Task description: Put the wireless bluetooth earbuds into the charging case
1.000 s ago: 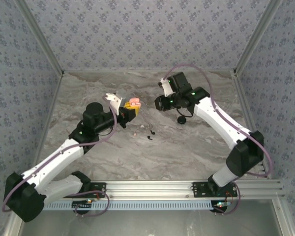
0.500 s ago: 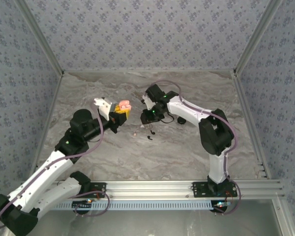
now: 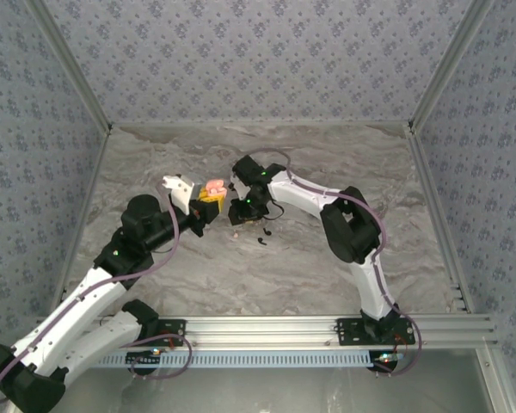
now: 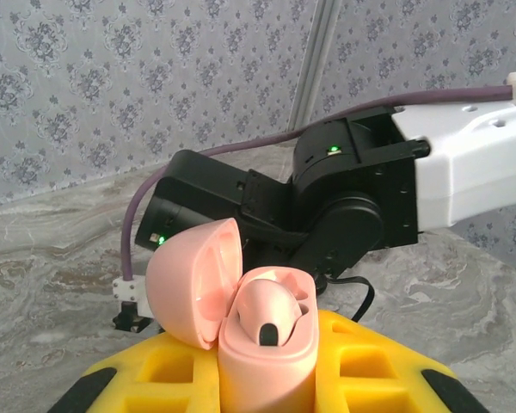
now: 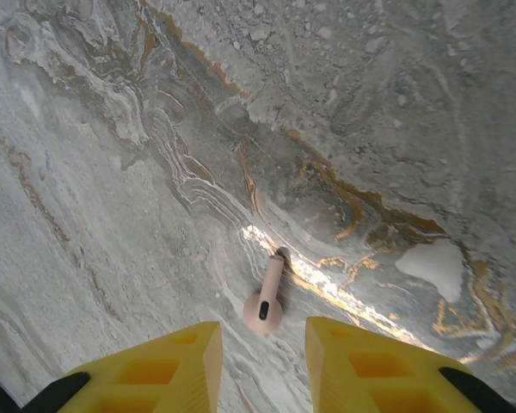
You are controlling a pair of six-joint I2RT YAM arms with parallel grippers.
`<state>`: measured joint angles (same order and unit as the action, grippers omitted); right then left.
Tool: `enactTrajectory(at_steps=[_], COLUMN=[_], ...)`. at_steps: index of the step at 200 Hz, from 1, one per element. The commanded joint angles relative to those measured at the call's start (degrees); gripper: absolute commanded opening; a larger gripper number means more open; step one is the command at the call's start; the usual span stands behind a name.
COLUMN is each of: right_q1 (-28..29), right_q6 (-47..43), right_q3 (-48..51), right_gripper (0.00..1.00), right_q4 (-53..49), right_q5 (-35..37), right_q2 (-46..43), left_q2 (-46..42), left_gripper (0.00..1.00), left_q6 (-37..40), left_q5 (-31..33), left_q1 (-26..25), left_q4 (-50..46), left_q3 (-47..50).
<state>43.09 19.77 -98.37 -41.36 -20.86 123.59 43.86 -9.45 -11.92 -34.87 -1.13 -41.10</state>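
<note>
The charging case [image 4: 267, 348] is pink with its lid [image 4: 189, 280] swung open to the left. My left gripper [image 4: 267, 383] is shut on its base between yellow fingers [image 4: 374, 366], holding it upright above the table. One pink earbud [image 4: 271, 310] sits in the case. From above, the case [image 3: 215, 187] is left of centre with the left gripper [image 3: 208, 200] under it. A second pink earbud [image 5: 264, 305] lies on the marble table, stem pointing away. My right gripper [image 5: 262, 335] hovers just over it, open, with the earbud just beyond the gap between its yellow fingers [image 5: 168, 366].
Two small black curved pieces [image 3: 263, 234] lie on the table just right of the right gripper [image 3: 238, 215]. The right arm [image 3: 310, 194] reaches across close in front of the held case. A pale patch [image 5: 430, 262] marks the marble. Patterned walls enclose the table.
The right arm swung left and down from the back right until its gripper sits over the loose earbud beside the case. The left gripper drew the case slightly left.
</note>
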Motion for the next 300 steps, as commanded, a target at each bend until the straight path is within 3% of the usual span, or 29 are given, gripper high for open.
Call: enactTrajectory(at_steps=[1, 163, 205, 245, 300], right_q1=[0.93, 2.87, 3.12, 2.38, -2.47], right_q6=[1.46, 1.10, 1.23, 1.44, 2.91], right_q3=[-3.56, -8.66, -9.21, -8.02, -0.26], right_gripper=[0.33, 0.31, 0.22, 0.15, 0.15], right_q4=[-4.46, -9.22, -10.04, -9.10, -0.21], right_q5=[0.27, 3.71, 4.81, 5.00, -0.46], right_q2=[2.79, 9.46, 10.07, 7.69, -1.77], left_q2=[-0.98, -1.11, -1.35, -1.35, -0.97], left_gripper=[0.07, 0.06, 0.07, 0.07, 0.07], left_q6=[0.40, 0.10, 0.05, -0.04, 0.05], left_q5=[0.76, 0.69, 0.69, 0.59, 0.33], left_q1=[0.20, 0.23, 0.24, 0.19, 0.22], left_q4=[1.28, 1.92, 1.78, 1.87, 1.98], left_q3=[0.40, 1.19, 1.36, 1.34, 1.05])
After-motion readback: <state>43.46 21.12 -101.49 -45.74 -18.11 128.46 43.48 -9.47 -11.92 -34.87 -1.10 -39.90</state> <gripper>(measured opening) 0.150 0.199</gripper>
